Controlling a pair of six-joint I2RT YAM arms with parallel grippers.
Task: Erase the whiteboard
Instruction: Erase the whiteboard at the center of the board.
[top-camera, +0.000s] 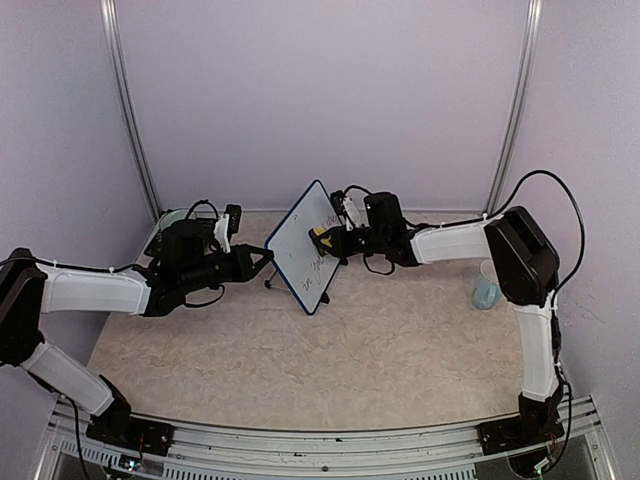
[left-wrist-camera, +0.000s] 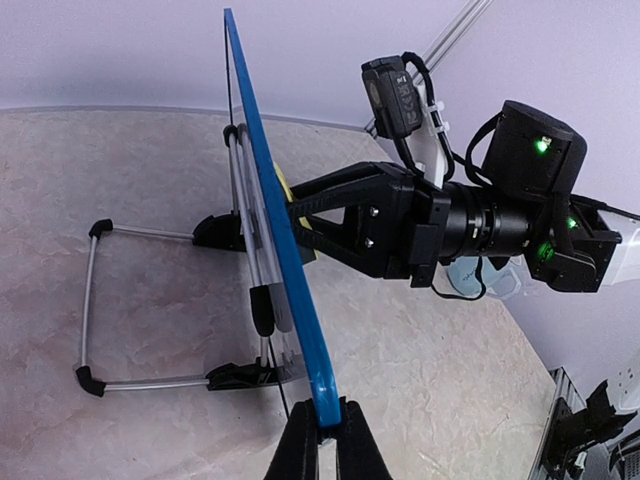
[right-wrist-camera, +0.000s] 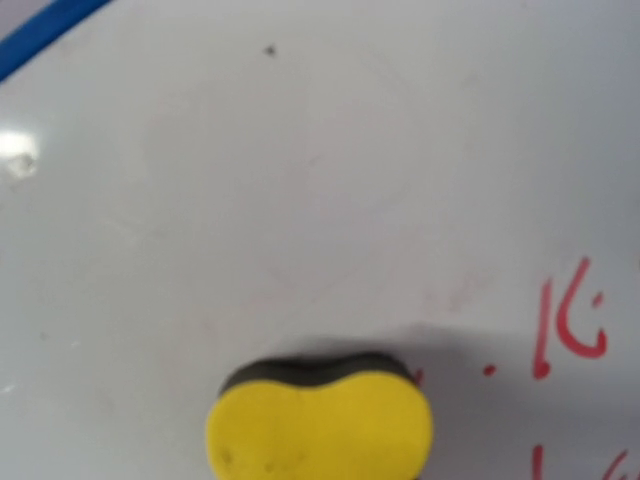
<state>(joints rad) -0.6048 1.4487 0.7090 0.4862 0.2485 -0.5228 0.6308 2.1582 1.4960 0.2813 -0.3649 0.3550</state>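
Left of the whiteboard (top-camera: 303, 248), the left gripper (top-camera: 262, 262) has its jaws pinched on the board's dark-blue frame (left-wrist-camera: 272, 200) at the edge. The whiteboard stands tilted at the back middle of the table (top-camera: 300, 370), propped on a wire stand (left-wrist-camera: 90, 300) behind it. Against its white face a yellow sponge (right-wrist-camera: 320, 425) is pressed, with red marks (right-wrist-camera: 570, 320) just beside it. On the board's right the right gripper (top-camera: 327, 240) has its jaws clamped on that sponge and blocks the view of part of the face. Well to the right of the board stands a pale blue cup (top-camera: 487, 285).
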